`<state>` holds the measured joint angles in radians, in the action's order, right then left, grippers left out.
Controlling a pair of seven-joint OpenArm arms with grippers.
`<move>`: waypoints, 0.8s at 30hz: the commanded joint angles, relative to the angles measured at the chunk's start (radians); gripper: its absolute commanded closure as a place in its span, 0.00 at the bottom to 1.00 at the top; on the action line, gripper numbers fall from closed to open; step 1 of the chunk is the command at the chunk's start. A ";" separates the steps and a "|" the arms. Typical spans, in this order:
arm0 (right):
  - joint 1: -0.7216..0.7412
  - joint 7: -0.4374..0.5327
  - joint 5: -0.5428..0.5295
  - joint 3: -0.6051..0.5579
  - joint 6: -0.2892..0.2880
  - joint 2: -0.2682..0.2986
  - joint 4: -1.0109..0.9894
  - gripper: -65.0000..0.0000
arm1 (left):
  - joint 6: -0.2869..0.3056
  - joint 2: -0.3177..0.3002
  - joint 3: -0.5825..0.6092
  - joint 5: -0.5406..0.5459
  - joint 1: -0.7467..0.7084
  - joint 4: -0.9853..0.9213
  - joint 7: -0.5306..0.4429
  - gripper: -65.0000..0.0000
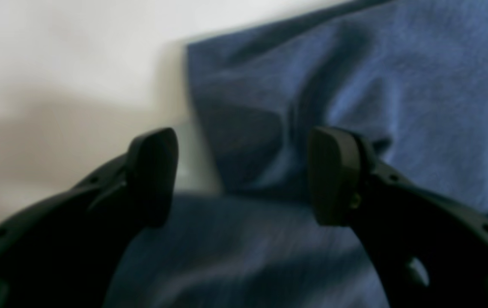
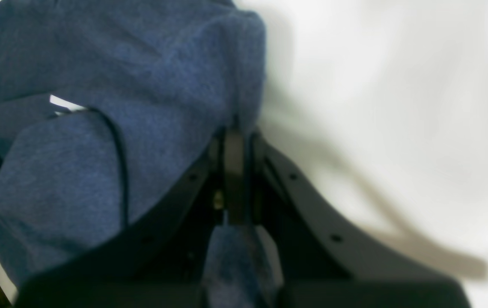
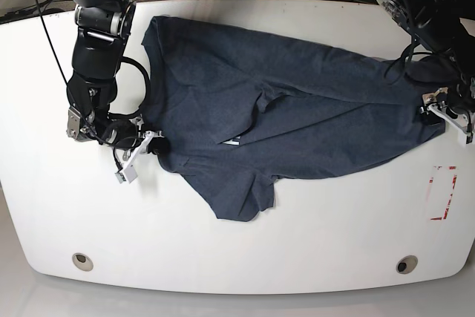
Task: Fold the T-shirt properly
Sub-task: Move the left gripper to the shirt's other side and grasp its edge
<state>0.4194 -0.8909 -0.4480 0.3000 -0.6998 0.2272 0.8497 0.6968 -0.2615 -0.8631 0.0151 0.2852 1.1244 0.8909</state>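
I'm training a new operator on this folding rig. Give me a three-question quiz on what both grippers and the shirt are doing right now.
1. True or false: the right gripper is shut on the dark navy heathered fabric T-shirt.
2. Multiple choice: the left gripper is A) open above the shirt's edge, B) clamped on a sleeve, C) out of view.
3. Fill in: the shirt lies on a ____ table, spread out but wrinkled, not yet folded.

Key: 1 true, with fabric pinched between the closed fingers in the right wrist view. 2 A, the fingers stand wide apart with nothing between them. 3 white.
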 commanded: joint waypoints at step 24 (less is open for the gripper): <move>0.023 -0.003 0.005 0.001 0.002 0.013 0.015 0.99 | 0.001 -0.052 0.107 0.009 0.039 -0.212 -0.143 1.00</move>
<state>0.4191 -0.8909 -0.4480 0.3000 -0.6998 0.2272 0.8497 0.6968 -0.3107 -0.7799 0.0490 0.3157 0.9089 0.7124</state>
